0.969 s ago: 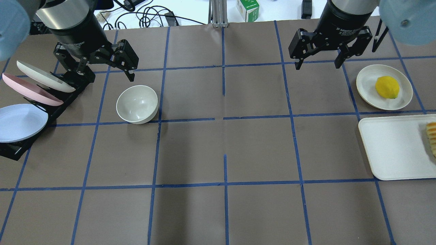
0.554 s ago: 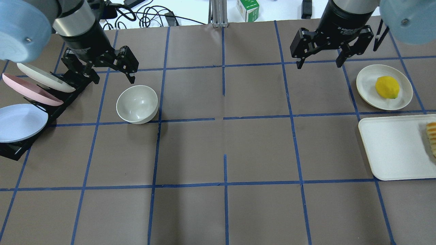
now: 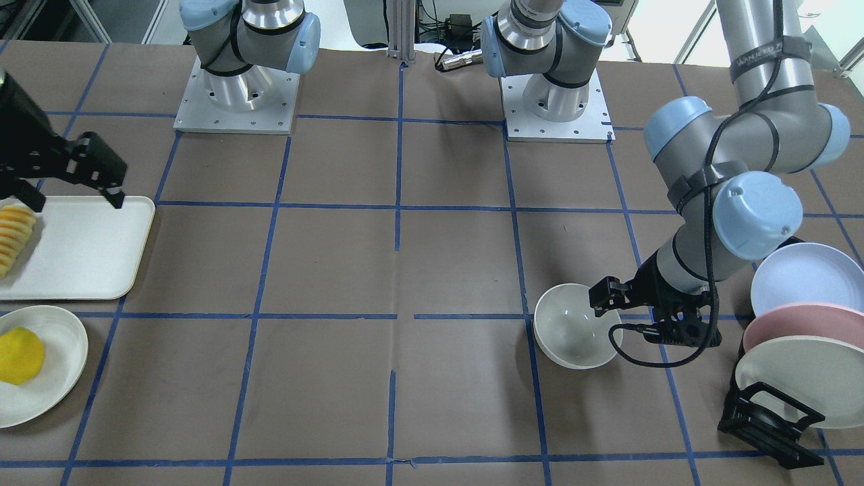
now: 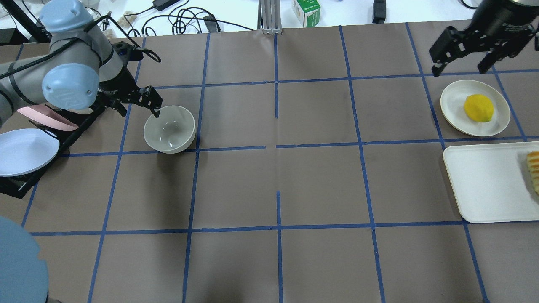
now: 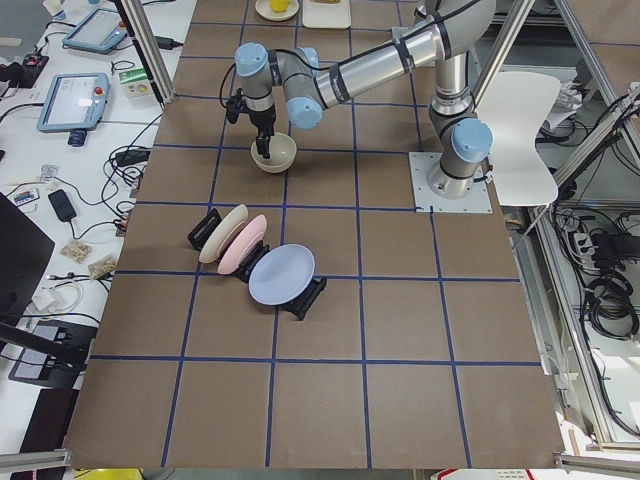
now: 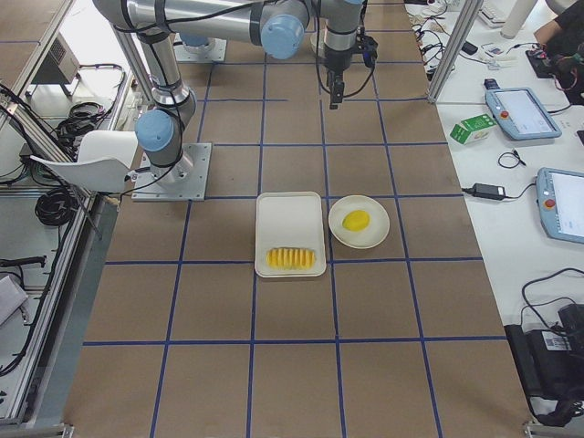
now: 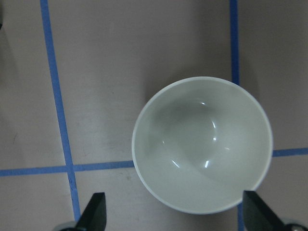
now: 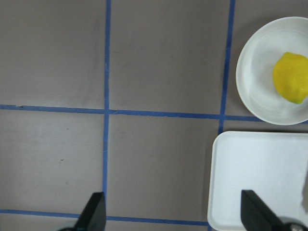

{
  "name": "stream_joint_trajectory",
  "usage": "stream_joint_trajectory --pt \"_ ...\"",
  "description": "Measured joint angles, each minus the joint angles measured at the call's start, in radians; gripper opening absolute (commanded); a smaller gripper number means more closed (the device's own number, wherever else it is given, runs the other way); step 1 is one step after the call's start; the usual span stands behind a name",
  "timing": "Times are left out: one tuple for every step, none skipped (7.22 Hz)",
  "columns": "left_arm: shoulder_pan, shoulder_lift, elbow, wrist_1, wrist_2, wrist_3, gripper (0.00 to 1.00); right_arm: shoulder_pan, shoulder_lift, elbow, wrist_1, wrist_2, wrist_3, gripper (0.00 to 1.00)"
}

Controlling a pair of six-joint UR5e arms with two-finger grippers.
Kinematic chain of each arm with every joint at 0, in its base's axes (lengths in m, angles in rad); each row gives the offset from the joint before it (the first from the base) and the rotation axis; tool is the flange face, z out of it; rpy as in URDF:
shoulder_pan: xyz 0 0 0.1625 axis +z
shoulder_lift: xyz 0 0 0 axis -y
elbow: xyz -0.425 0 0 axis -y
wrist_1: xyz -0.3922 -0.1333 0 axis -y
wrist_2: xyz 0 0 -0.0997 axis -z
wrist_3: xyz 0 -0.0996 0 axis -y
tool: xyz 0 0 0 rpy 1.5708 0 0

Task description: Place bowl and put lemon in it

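The off-white bowl (image 4: 169,128) stands upright and empty on the table's left part; it also shows in the front view (image 3: 574,327) and the left wrist view (image 7: 202,144). My left gripper (image 4: 141,110) is open well above the bowl's rack-side rim, with one fingertip (image 4: 157,112) over the rim. The yellow lemon (image 4: 478,107) lies on a small white plate (image 4: 454,113) at the far right. My right gripper (image 4: 460,63) is open and empty, up and behind the plate. The right wrist view shows the lemon (image 8: 291,77) at its upper right.
A black rack (image 4: 17,185) with blue, pink and white plates stands left of the bowl, close to my left arm. A white tray (image 4: 484,181) with sliced yellow food (image 4: 534,168) lies in front of the lemon plate. Cables and a small box lie behind the table.
My left arm has swung round and lowered its open gripper toward the bowl's rim. My right gripper has moved right, toward the lemon plate. Bowl and lemon have not moved.
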Motion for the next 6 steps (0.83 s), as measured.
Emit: stream_joint_trajectory --pt "0.017 -0.037 -0.010 0.044 -0.004 0.018 1.00 -0.078 0.027 -0.002 -0.034 -0.006 -0.109 1.00" --pt "0.030 -0.071 -0.018 0.085 -0.017 0.021 0.95 -0.150 0.064 -0.009 -0.082 -0.017 -0.191 1.00" --pt "0.035 -0.095 -0.031 0.114 -0.032 0.011 0.79 -0.210 0.110 -0.023 -0.123 -0.036 -0.244 1.00" --pt "0.039 -0.107 -0.046 0.133 -0.040 -0.006 0.48 -0.244 0.148 -0.032 -0.159 -0.048 -0.285 1.00" --pt "0.041 -0.112 -0.055 0.141 -0.042 -0.021 0.25 -0.258 0.174 -0.032 -0.187 -0.049 -0.310 1.00" --pt "0.043 -0.115 -0.057 0.144 -0.045 -0.029 0.00 -0.263 0.218 -0.030 -0.232 -0.048 -0.323 1.00"
